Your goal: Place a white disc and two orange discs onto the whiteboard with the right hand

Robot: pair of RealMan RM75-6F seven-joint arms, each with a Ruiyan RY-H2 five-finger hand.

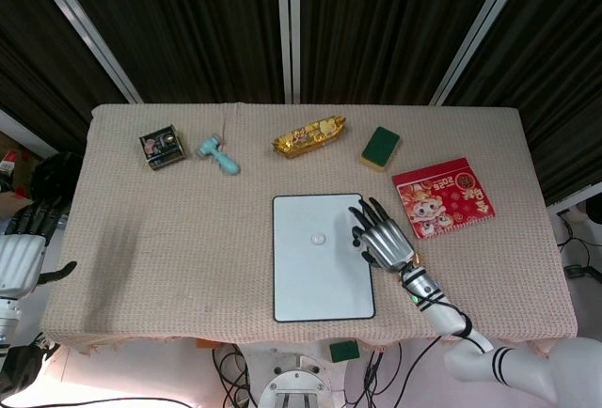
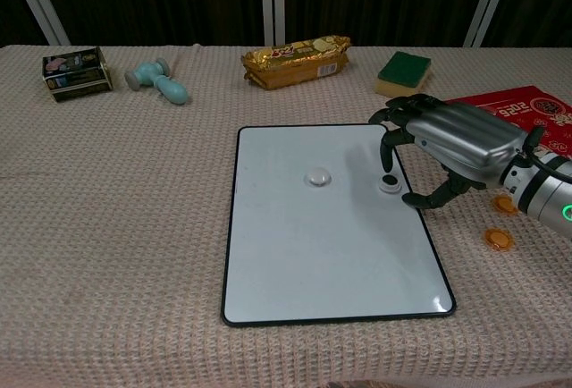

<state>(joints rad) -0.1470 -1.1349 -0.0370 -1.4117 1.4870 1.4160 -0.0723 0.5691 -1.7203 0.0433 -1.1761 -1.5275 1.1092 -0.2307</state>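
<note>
partly, right hand [image 2: 456,142] hides one orange disc [image 2: 507,203]

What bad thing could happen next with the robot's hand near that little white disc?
The right hand hangs with a fingertip over the white disc, right beside the whiteboard's edge. A nudge might slide it off onto the cloth. The two orange discs lie close under the wrist, so the arm could perhaps bump them away.
</note>
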